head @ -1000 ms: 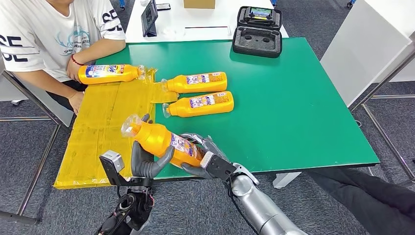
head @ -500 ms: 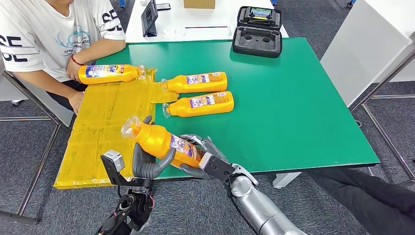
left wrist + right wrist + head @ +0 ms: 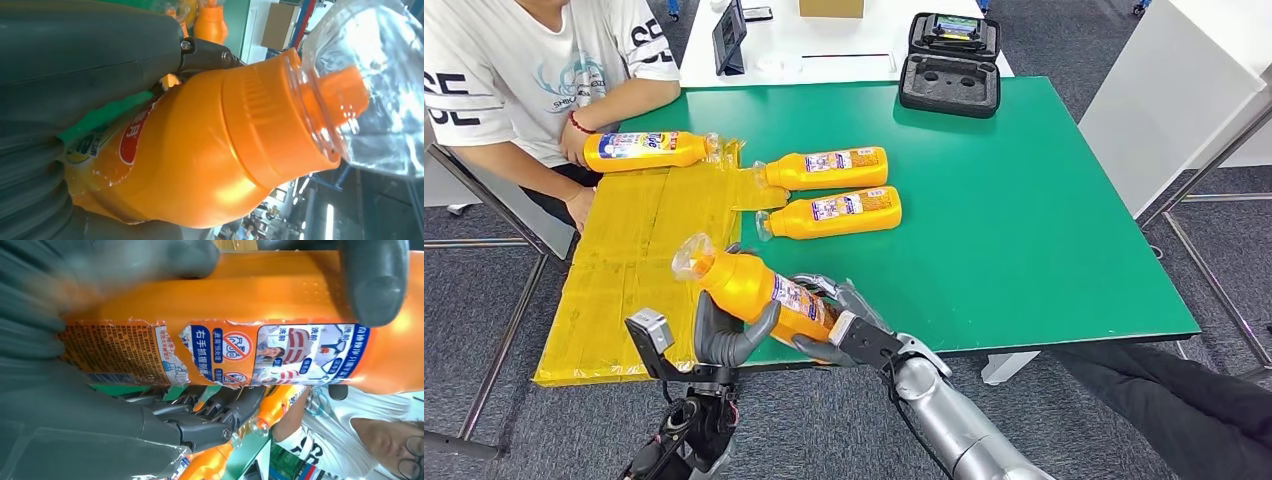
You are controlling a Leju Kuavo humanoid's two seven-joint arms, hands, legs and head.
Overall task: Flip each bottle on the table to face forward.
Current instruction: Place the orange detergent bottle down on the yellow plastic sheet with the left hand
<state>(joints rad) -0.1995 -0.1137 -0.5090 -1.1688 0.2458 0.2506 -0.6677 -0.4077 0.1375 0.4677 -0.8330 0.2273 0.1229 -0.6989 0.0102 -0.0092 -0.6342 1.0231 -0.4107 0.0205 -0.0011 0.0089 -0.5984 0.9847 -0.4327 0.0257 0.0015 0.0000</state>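
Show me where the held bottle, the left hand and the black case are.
held bottle (image 3: 759, 290), head view, orange body.
left hand (image 3: 724, 335), head view, grey palm under the bottle.
black case (image 3: 949, 85), head view, open lower tray.

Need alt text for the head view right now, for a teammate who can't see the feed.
Both robot hands, left hand and right hand, hold one orange bottle tilted above the near edge of the green table. Three more orange bottles lie on their sides beyond it, and a seated person rests a hand by the farthest bottle.
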